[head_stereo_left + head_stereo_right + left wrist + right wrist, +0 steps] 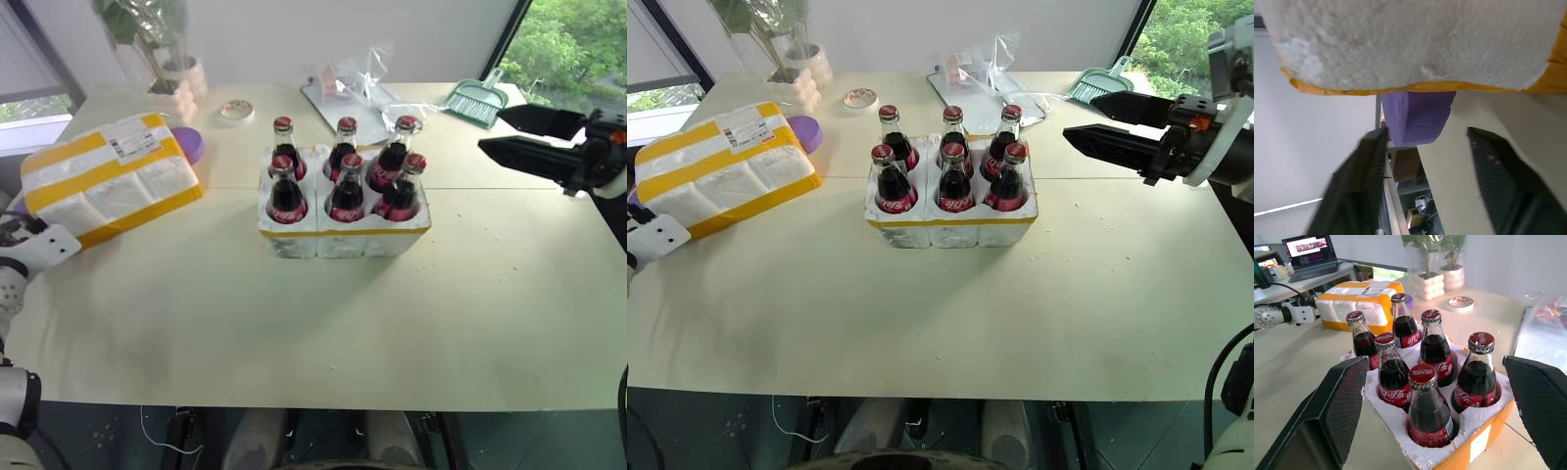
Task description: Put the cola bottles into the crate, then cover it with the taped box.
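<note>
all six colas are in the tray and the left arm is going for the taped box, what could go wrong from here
The taped box lies tilted, propped on a purple object, so it may slip or swing when the left gripper grabs it.

The cola bottles stand tall above the crate; a box lowered off-centre could catch the caps and tip them.

The right gripper hovers open beside the crate, possibly in the box's path.

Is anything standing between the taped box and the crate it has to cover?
Nothing visible lies on the table between the taped box and the crate. All six cola bottles stand in the crate's wells. A purple object sits against the box's far side, off that path. The right gripper hovers open beside the crate.
</note>
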